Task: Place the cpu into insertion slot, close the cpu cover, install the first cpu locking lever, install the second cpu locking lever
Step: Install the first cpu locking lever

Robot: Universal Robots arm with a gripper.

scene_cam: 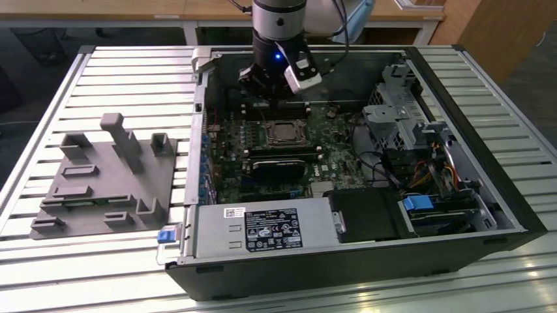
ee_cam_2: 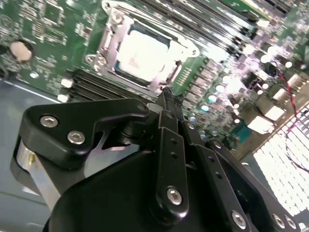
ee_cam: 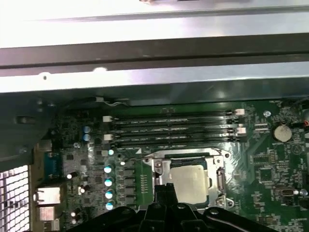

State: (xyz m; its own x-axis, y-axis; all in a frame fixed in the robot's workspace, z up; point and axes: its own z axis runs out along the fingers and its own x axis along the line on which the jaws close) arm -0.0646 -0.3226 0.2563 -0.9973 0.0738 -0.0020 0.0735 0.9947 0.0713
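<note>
Grey plastic fixture (scene_cam: 104, 179) lay on slatted table (scene_cam: 130, 72), beside open computer case (scene_cam: 348, 270); power supply (scene_cam: 261, 231) sat inside.

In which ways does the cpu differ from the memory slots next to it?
The cpu is square and pale; the memory slots are long, narrow and black. The cpu is one piece; the memory slots are several, in parallel rows. Both sit on the green board.

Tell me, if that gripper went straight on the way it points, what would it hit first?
The gripper would likely meet the rim of the cpu cover beside the cpu; depth is unclear.
</note>
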